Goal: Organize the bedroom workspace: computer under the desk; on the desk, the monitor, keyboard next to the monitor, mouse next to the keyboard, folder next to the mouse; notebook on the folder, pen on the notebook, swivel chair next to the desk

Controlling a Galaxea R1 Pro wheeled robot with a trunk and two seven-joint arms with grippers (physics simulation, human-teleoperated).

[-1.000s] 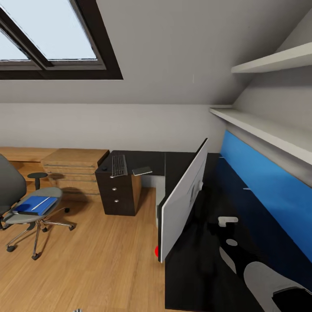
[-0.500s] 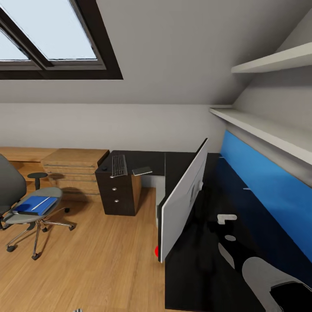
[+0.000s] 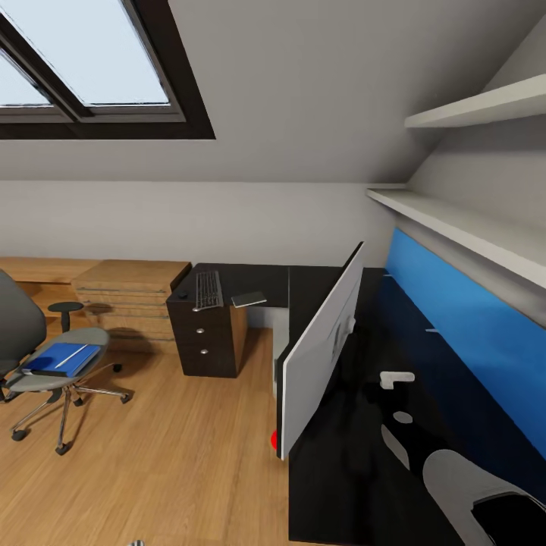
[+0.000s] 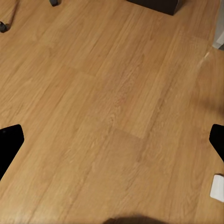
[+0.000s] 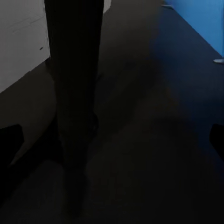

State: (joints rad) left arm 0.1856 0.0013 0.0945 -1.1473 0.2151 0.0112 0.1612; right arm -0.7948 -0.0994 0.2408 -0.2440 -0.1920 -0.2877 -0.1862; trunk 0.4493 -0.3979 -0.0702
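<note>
Looking across the bedroom, I am taking in the L-shaped worktop (image 3: 356, 455) first, its black top running under the blue back panel (image 3: 470, 318). The monitor (image 3: 322, 353) is standing on that worktop, grey back toward me and leaning a little; I am judging it heavy and top-weighted, best taken by its stand (image 5: 74, 93), which is rising just ahead of my right claw (image 5: 112, 140). That claw is hovering spread wide over the dark top with nothing in it. My left claw (image 4: 112, 140) is likewise hanging wide apart and empty above the plank floor (image 4: 116, 93).

The swivel chair (image 3: 45, 364) is sitting well apart from the worktop, carrying the blue folder (image 3: 64, 358) on its seat; I am expecting the folder to be light, stiff and slippery, best pinched at an edge overhanging the seat. The keyboard (image 3: 208, 290) is lying on the far wing, with the thin grey notebook (image 3: 249, 299) just beside it and the small mouse (image 3: 183, 294) near the keyboard's other side.
</note>
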